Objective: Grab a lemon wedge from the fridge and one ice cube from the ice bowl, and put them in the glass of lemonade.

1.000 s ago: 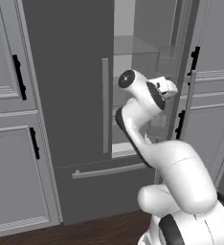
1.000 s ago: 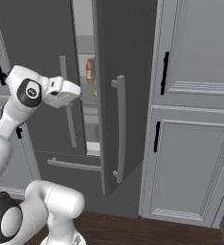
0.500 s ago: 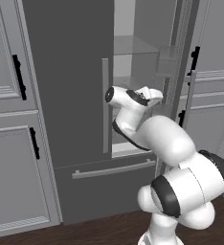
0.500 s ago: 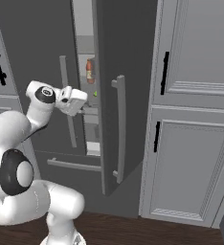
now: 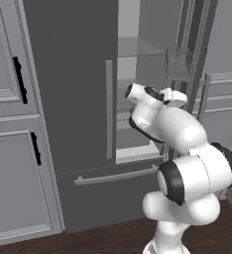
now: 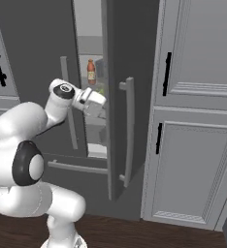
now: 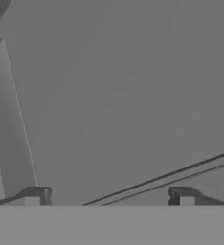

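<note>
You see panelled grey cabinets (image 6: 198, 160) with black handles (image 5: 19, 77) on both sides, above a dark wooden floor (image 5: 88, 240).

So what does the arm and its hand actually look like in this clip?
The arm is glossy white, built of rounded, bulbous segments with dark grey to black bands at the joints. A round dark cap with a small pale mark sits on the wrist joint in the right base view. The hand is a boxy white block, and its two small dark finger tips are square-ended. No cables show.
</note>
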